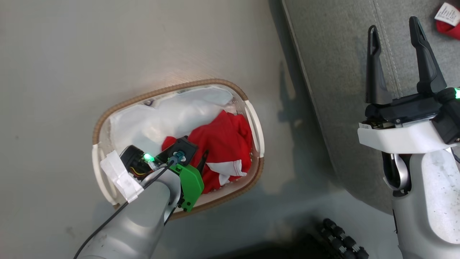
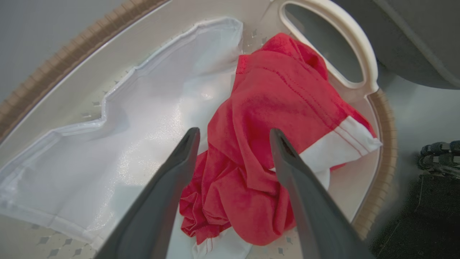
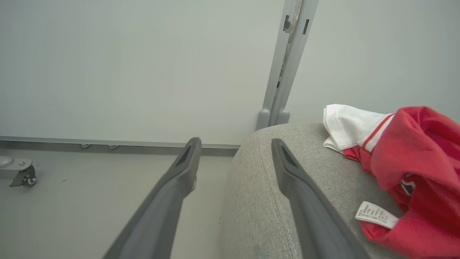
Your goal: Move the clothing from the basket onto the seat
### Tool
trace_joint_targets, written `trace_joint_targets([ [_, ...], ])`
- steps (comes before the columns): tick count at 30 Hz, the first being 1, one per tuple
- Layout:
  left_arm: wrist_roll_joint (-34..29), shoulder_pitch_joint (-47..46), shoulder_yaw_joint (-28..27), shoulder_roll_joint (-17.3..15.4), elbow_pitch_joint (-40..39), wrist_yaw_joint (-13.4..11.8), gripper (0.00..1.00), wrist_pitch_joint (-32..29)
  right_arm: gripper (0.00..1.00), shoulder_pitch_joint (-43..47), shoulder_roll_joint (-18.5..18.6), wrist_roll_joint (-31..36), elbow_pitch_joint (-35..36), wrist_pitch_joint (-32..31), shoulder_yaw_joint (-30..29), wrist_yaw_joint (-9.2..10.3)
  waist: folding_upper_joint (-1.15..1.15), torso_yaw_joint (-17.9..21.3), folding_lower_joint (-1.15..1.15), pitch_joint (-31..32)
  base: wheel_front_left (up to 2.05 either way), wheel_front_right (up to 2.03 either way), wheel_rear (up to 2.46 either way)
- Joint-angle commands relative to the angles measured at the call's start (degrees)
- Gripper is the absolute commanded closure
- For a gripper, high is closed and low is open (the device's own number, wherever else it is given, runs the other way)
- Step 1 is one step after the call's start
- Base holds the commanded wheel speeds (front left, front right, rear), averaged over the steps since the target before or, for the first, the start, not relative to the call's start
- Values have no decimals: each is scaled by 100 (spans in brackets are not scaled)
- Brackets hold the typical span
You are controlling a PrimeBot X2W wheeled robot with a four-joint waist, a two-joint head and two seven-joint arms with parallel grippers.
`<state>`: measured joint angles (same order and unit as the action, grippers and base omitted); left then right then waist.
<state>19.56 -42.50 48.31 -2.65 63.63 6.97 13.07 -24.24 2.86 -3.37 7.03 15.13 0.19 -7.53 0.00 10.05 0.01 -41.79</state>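
One red garment (image 2: 266, 118), likely soft and light; we are favouring its bunched middle; left fingers (image 2: 166, 187), right fingers (image 3: 169, 190) spread.

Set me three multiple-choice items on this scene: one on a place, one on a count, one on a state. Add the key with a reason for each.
1. The red garment between the left gripper's jaws lies: A on the floor; B in the basket; C on a shelf.
2. Red garments in sight, in all: A four; B none; C two.
3. The right gripper's jaws stand: A open and empty; B shut on cloth; C shut on a handle.

Key:
1 B, the basket's wall rings it.
2 C, one lies in the basket and the second garment lies on the seat.
3 A, the jaws stand apart with nothing between them.
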Motion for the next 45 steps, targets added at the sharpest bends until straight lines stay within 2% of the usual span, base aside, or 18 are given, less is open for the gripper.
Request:
trace_joint_targets([
  [1, 35, -164, 30, -44, 83, -15, 0, -2, 0, -75, 6, -45, 100, 2, 29, 8, 0, 494, -1, -649, 0, 0, 0],
  [14, 322, -626, 169, -41, 538, 26, 0, 99, 0, -203, 7, -271, 320, 2, 133, 8, 0, 621, -1, -1191, 0, 0, 0],
  [15, 345, -636, 187, -41, 544, 31, 7, 98, 0, -210, 8, -283, 314, 2, 136, 8, 0, 627, -1, -1201, 0, 0, 0],
  [16, 363, -650, 214, -41, 538, 38, 38, 101, 0, -214, 7, -292, 301, 2, 139, 8, 0, 631, -1, -1208, 0, 0, 0],
  [17, 384, -655, 236, -41, 526, 40, 64, 103, 0, -216, 7, -290, 289, 2, 139, 8, 0, 633, -1, -1208, 0, 0, 0],
  [18, 417, -653, 268, -41, 505, 47, 87, 103, 0, -221, 8, -290, 276, 3, 133, 8, 0, 628, -1, -1205, 0, 0, 0],
  [19, 436, -647, 294, -41, 493, 52, 100, 99, 0, -227, 8, -284, 264, 2, 123, 8, 0, 620, -1, -1198, 0, 0, 0],
  [31, 713, -547, 523, -70, 168, 55, 100, 222, 0, -228, 9, -31, -110, 2, -40, 8, 0, 219, -1, -611, 0, 0, 0],
  [45, 231, 435, -266, -702, -1907, -130, 100, 214, 0, 223, 13, 387, -715, 2, -250, 8, 0, -358, -1, 960, 0, 0, 0],
])
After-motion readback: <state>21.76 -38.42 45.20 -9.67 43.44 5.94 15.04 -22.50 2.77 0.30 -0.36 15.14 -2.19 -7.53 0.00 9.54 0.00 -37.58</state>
